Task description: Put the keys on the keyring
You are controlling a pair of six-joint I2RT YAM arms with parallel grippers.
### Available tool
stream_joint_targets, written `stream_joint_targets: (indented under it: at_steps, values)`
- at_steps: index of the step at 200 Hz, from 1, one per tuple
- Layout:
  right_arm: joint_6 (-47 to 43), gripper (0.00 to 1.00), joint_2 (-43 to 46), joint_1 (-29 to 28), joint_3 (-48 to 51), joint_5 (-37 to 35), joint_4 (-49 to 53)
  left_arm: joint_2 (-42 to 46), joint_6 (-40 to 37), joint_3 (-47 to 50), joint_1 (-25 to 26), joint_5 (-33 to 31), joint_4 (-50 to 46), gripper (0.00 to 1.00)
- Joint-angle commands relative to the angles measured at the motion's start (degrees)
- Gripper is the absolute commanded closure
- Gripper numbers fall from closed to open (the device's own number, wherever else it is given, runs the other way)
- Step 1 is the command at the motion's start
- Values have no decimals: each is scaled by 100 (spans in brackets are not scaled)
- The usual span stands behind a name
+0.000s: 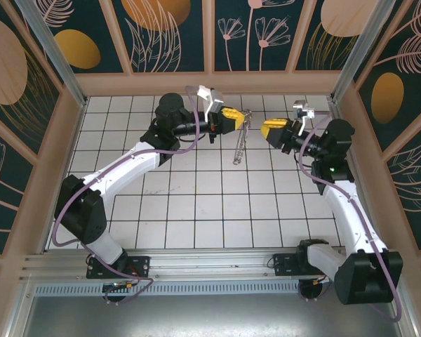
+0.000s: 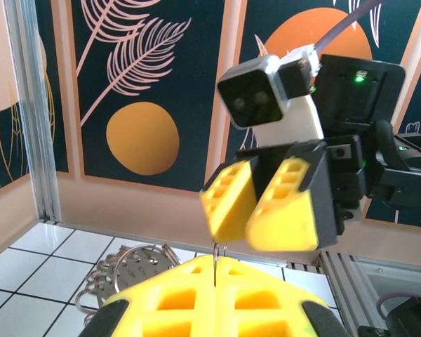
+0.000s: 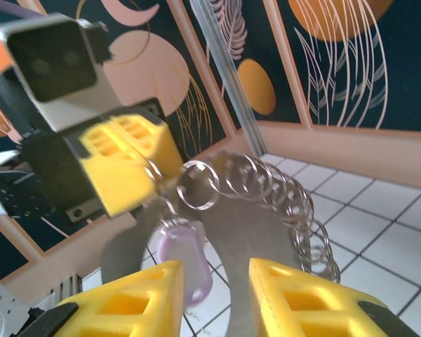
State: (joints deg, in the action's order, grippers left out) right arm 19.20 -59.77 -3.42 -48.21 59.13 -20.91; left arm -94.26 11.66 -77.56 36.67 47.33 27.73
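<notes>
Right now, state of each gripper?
Left gripper: shut on the keyring.
Right gripper: open, the key hanging ungripped by its fingers.

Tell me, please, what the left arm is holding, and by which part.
The left gripper holds the keyring by its thin rim, pinched between its shut fingers.

Left claw (image 1: 240,121) pinched tight, right claw (image 1: 266,129) parted
</notes>
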Motion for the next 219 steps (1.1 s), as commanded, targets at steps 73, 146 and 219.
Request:
stream_joint_targets:
  at_steps: [73,146,219]
  values:
    - [1771,54,-223,-45,154,-501,-2443,-222,1093,156,-28,203,1465,100]
    - [2890,53,-809,-151,164,-898,-4068,-357,2516,586,-25,-124,3334,100]
    - [3466,43,-1063,-558,113,-1240,-4724,-679,3705,577,-28,-586,4403,100]
